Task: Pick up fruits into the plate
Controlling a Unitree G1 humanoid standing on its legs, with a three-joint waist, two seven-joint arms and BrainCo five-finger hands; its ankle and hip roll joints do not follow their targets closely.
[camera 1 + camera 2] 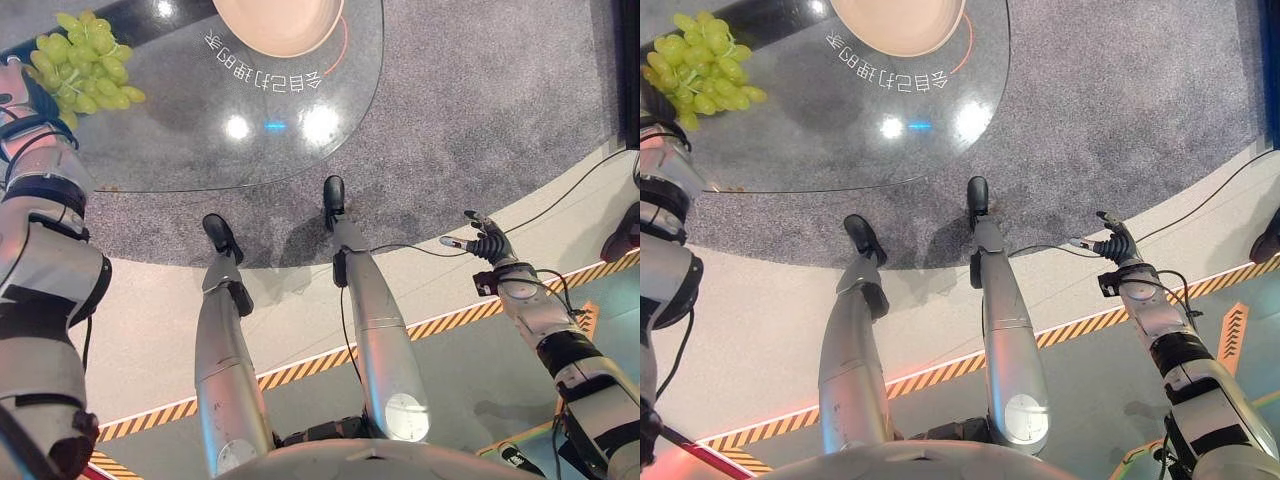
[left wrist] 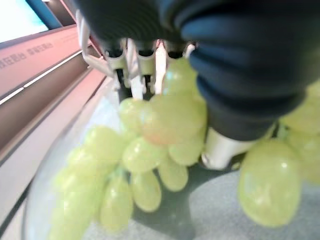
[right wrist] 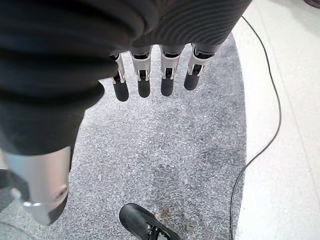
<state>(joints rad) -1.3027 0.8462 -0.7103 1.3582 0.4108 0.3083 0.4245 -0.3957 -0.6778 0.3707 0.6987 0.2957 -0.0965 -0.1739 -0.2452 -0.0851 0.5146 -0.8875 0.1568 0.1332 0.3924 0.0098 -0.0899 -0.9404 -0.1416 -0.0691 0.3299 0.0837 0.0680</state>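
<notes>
My left hand is closing around the grapes at ten o'clock, ready for the plate at twelve; my right hand hangs open, idle.

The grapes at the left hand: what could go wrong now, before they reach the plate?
1. The left hand is closing on the grapes at the bunch's top, so loose grapes below could tear off.
2. The bunch sits near the glass table's edge; a slip might send it to the floor.
3. The plate lies further along; the bunch, swinging once lifted, may miss it.
</notes>
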